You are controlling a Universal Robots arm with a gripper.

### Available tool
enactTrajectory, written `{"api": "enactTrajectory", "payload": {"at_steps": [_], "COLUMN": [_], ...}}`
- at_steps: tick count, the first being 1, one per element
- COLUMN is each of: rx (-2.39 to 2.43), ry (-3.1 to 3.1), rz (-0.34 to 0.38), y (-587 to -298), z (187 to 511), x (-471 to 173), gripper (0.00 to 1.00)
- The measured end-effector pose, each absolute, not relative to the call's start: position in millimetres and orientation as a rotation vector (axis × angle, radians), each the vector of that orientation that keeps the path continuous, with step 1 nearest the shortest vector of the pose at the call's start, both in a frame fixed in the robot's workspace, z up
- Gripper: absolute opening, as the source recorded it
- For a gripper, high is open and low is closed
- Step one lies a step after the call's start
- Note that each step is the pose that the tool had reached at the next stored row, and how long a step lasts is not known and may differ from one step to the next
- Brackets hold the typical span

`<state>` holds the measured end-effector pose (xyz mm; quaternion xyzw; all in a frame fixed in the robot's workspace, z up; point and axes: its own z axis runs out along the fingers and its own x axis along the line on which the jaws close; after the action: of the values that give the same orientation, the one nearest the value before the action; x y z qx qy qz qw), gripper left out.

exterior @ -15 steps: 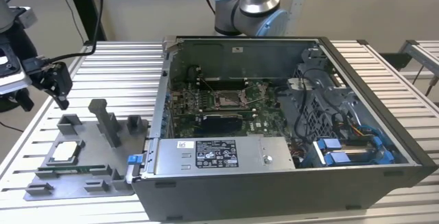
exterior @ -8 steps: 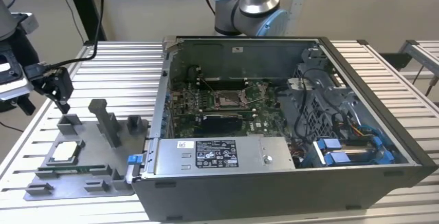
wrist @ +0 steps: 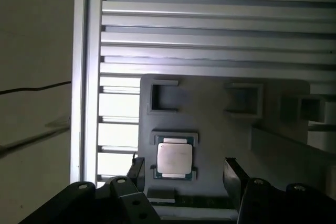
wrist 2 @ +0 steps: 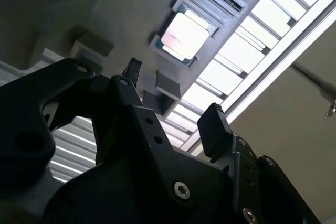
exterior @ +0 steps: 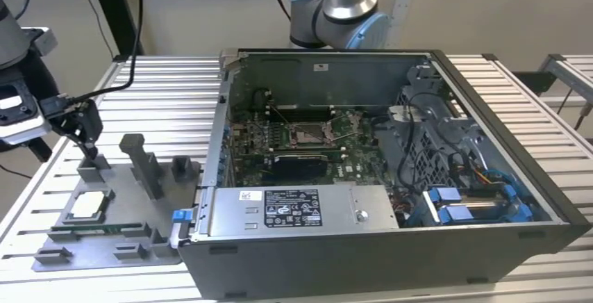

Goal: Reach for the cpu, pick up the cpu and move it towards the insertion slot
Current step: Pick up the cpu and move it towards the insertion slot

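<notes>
Black against the pale slatted table [exterior: 157, 101], the gripper [exterior: 85, 142] hangs at the exterior view's left over the far end of a grey tray [exterior: 102, 261]. Its fingers are spread and hold nothing. In both wrist views the two fingers [wrist: 137, 171] stand wide of each other.

The cpu [exterior: 85, 206] lies flat in a square pocket of the tray, silvery face up, below the gripper and apart from it. In the first wrist view the cpu [wrist: 174, 159] shows between the two fingers. In the second wrist view the cpu [wrist 2: 185, 36] lies beyond the fingertips of the gripper [wrist 2: 173, 100]. On the near side of the cpu, a thin green memory stick [exterior: 97, 230] lies along the tray. Grey posts [exterior: 144, 164] stand upright on the tray's right half.

Just beside the tray, the open computer case [exterior: 371, 268] rests on the table with a silver box [exterior: 296, 209] at its near wall. The insertion slot [exterior: 309, 134], a shiny metal frame around a darker centre, sits on the green board [exterior: 357, 167] inside the case, well apart from the cpu and the gripper. Behind the case rises the arm [exterior: 338, 11]. Blue clips [exterior: 463, 206] and cables fill the case's right end.
</notes>
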<state>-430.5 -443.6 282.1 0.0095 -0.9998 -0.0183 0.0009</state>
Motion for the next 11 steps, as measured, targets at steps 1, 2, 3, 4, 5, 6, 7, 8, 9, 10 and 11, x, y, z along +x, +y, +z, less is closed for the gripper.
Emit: {"api": "enactTrajectory", "payload": {"at_steps": [1,2,3,4,5,6,7,8,9,10,11], "rx": [0.03,0.03,0.03,0.03,0.03,0.03,0.03,0.03,0.03,0.03,0.03], "ry": [-3.139,-3.139,-3.139,-3.139,-3.139,-3.139,-3.139,-3.139,-3.138,-3.138,-3.138], "rz": [-0.057,-0.058,-0.058,-0.058,-0.058,-0.058,-0.058,-0.058,-0.057,-0.058,-0.058], "y": [-444,-444,-444,-444,-444,-444,-444,-444,-444,-444,-444], "z": [281,279,278,277,275,274,272,271,270,268,267], "x": [-431,-431,-431,-431,-431,-431,-431,-431,-431,-431,-431], "gripper": [1.0,1.0,1.0,1.0,1.0,1.0,1.0,1.0,1.0,1.0,1.0]}}
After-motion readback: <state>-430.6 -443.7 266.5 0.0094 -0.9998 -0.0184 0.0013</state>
